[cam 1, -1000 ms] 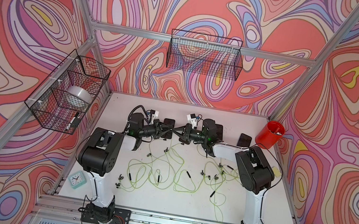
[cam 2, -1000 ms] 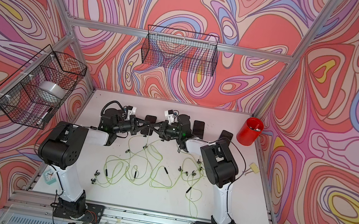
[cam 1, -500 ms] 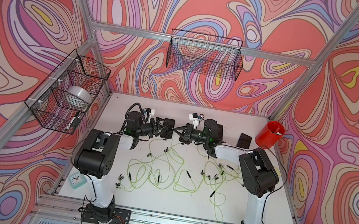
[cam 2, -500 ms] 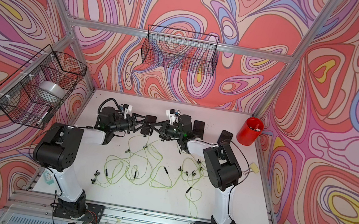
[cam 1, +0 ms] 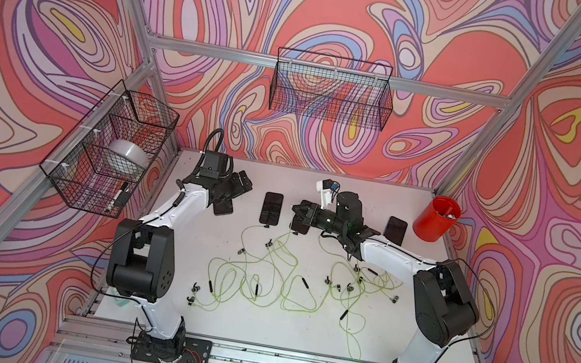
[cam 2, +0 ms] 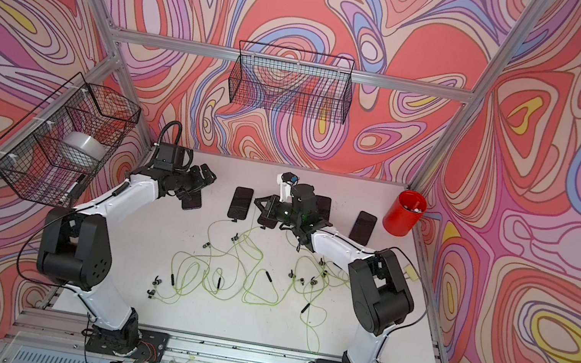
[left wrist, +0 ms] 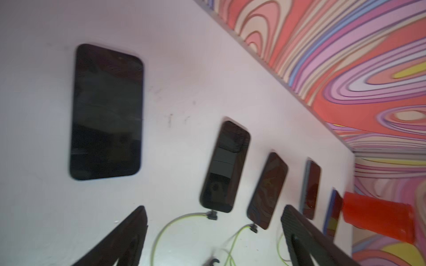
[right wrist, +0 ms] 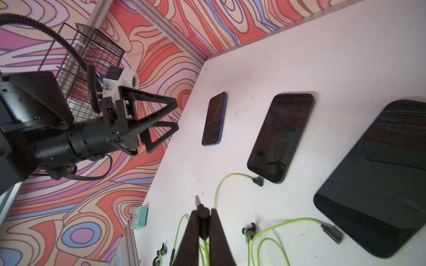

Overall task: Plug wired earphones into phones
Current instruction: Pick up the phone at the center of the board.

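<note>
Five flat, glossy black phones [cam 1: 271,208] lie in a row across the far tabletop [cam 1: 275,329], long axes front to back. Thin yellow-green earphones [cam 1: 263,278] sprawl tangled mid-tabletop, with angled plugs [left wrist: 212,216] seated in the near ends of the second and third phones from left. Left gripper [right wrist: 174,116] spread wide, empty, above the leftmost phone; right gripper [right wrist: 204,216] clenched on a dark plug [right wrist: 202,210], metal tip poking out. Red cup [cam 1: 433,232] far right holds small white bits [cam 1: 447,215]; wire basket [cam 1: 74,160] on left wall holds a tape roll [cam 1: 125,158].
</note>
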